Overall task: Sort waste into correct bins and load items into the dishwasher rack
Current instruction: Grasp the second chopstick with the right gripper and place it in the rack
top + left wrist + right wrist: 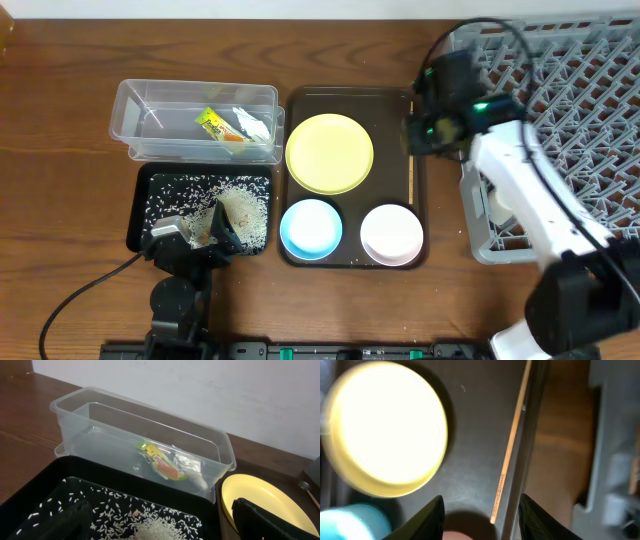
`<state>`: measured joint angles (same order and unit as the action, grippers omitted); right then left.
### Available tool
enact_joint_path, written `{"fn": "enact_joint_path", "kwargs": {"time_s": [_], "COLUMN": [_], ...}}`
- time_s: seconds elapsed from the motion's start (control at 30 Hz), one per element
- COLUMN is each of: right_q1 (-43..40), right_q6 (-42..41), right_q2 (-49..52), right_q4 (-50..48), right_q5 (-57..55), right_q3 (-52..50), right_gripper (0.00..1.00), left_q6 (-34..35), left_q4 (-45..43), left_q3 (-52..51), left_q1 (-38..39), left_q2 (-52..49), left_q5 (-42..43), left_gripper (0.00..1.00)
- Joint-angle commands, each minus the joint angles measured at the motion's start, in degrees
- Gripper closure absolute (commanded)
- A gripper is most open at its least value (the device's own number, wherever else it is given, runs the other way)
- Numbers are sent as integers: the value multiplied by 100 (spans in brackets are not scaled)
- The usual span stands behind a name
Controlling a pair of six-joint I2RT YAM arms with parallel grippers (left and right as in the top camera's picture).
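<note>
The clear tub [135,110] holds the green-and-orange wrapper [212,123] and the white scrap [250,123]; both also show in the left wrist view, wrapper [160,460] and scrap [189,464]. The black tray [145,185] holds loose rice [240,205]. My left gripper [195,235] is open and empty over the rice [160,527]. The yellow plate [329,152], blue bowl [311,227] and white bowl [391,233] sit on the brown serving tray [350,95]. A chopstick [512,450] lies along that tray's right edge. My right gripper [482,522] is open above it, beside the grey rack [580,90].
A white shape [498,208] sits in the rack's near-left corner, partly hidden under my right arm. A black cable [80,295] runs from the left arm across the wooden table. A wall rises behind the tub in the left wrist view.
</note>
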<state>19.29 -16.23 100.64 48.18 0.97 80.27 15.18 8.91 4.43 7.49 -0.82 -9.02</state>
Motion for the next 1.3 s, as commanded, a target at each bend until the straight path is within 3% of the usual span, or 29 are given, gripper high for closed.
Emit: {"fn": "enact_joint_path", "kwargs": {"time_s": [0.0,0.27,0.4,0.5,0.67,1.0,1.27], "right_q1": [170,175,175,177,155,-450,-1539], "right_q6": [-1012,-1259,-1185,-1182,-1097,885,2575], "right_q2": [518,1534,1792,1821,1759,264,-234], "right_q4": [-186,-573,-560,-533,-466,216,-201], "right_q5": [-1132,-999,-728,-647,-455,92,59], "right_q3": [-271,-282,-282,-282,-146,1069,1132], "right_gripper": [54,58,78,81,98,99,99], "left_q6": [9,9,9,9,9,9,11], "left_q4": [39,39,39,39,39,39,39], "left_q3": [-157,-157,-157,-157,-157,-157,-157], "left_q1": [-35,-35,-35,-35,-35,-35,-35], "left_q2": [17,17,17,17,17,17,17], "left_q5": [-50,-50,-50,-50,-50,-50,-50], "left_gripper": [8,8,8,8,8,8,8]}}
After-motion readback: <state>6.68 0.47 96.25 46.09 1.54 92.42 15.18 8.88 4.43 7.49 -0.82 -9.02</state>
